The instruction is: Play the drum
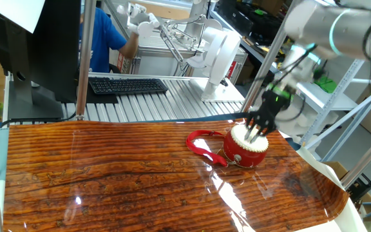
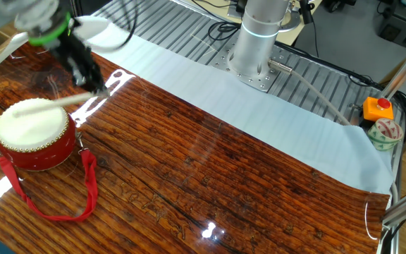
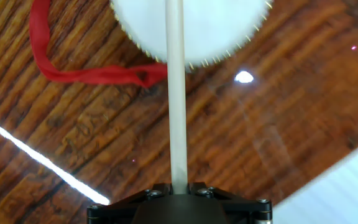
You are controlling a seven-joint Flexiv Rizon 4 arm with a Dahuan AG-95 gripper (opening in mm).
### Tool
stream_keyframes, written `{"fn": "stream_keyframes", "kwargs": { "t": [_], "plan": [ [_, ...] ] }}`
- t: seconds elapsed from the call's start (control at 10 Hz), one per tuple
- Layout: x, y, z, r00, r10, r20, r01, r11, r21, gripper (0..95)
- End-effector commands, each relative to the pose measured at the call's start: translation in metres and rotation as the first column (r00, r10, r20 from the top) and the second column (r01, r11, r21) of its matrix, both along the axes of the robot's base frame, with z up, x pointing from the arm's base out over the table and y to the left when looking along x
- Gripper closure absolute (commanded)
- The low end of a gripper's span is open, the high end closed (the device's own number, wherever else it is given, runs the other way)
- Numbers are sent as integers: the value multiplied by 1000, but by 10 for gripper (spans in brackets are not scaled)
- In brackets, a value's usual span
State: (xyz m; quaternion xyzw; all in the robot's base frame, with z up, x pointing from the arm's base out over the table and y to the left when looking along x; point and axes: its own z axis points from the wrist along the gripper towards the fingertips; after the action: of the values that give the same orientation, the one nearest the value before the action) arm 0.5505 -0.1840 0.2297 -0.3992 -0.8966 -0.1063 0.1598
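The drum [image 1: 239, 151] is red with a cream-white head and stands on the wooden table at the right. It also shows in the other fixed view [image 2: 37, 137] and at the top of the hand view [image 3: 229, 25]. Its red ribbon strap [image 1: 201, 145] trails on the wood [image 2: 55, 204] [image 3: 73, 74]. My gripper [image 1: 257, 129] [image 2: 90, 81] [image 3: 179, 186] is shut on a white drumstick [image 3: 176, 93] [image 2: 48, 104]. The stick reaches out over the drum head. I cannot tell whether its tip touches the head.
The arm's base [image 2: 259, 35] stands on the grooved metal bench behind a white sheet [image 2: 259, 113]. An orange box with a red button [image 2: 378, 109] and a small bowl [image 2: 385, 132] sit at the right. A keyboard [image 1: 127, 85], a white machine [image 1: 218, 58] and a person in blue [image 1: 105, 38] are behind the table.
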Motion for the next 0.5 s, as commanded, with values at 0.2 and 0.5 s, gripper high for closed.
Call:
{"fn": "stream_keyframes", "kwargs": {
  "t": [0.2, 0.5],
  "plan": [
    [4, 1, 50, 998, -1, -70, -6, 995, -96, 950],
    [6, 3, 44, 999, 1, -51, -7, 992, -124, 950]
  ]
}}
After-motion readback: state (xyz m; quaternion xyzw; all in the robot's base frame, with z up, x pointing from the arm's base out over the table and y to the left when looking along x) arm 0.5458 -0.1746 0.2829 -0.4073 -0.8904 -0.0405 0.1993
